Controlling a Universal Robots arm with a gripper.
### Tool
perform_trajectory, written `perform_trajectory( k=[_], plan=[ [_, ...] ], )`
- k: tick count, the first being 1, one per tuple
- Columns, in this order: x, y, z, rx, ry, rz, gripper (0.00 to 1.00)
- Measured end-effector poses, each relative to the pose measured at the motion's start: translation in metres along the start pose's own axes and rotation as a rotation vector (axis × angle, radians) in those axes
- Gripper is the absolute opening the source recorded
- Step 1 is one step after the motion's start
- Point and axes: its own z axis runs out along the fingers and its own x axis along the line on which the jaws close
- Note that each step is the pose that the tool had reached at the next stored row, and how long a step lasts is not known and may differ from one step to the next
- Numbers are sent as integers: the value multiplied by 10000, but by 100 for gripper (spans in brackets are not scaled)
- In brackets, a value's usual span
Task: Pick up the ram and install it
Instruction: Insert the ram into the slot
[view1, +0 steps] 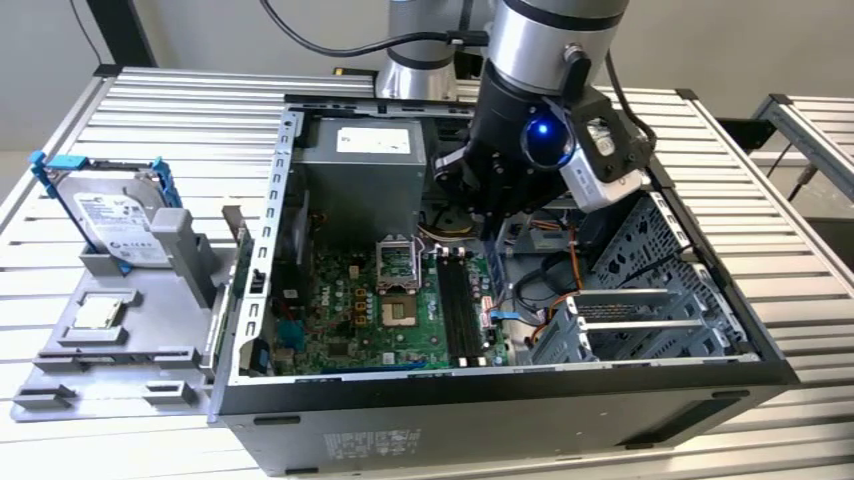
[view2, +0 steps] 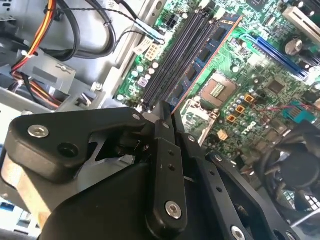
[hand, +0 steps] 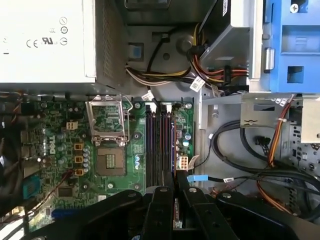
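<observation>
The claw (view2: 169, 116), pinched seemingly onto the ram (view2: 207, 52), holds it edge-down along the motherboard's black slots (view2: 180, 55) for seating.

The ram (view2: 202, 55) is a thin, dark bluish-green stick with black chips, held on edge in the gripper (view2: 169, 114). It runs parallel to the slots (view2: 175, 55), close beside them.

Certification symbols stand on the power supply's white label (hand: 40, 40); the hard drive's label (view1: 116, 225) is too small to read.
</observation>
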Motion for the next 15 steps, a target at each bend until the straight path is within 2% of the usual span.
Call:
perform_trajectory(
  k=[10, 15],
  plan=[
    [-5, 1, 183, 0, 0, 33, 0],
    [-71, 1, 274, 3, -2, 180, 0]
  ],
)
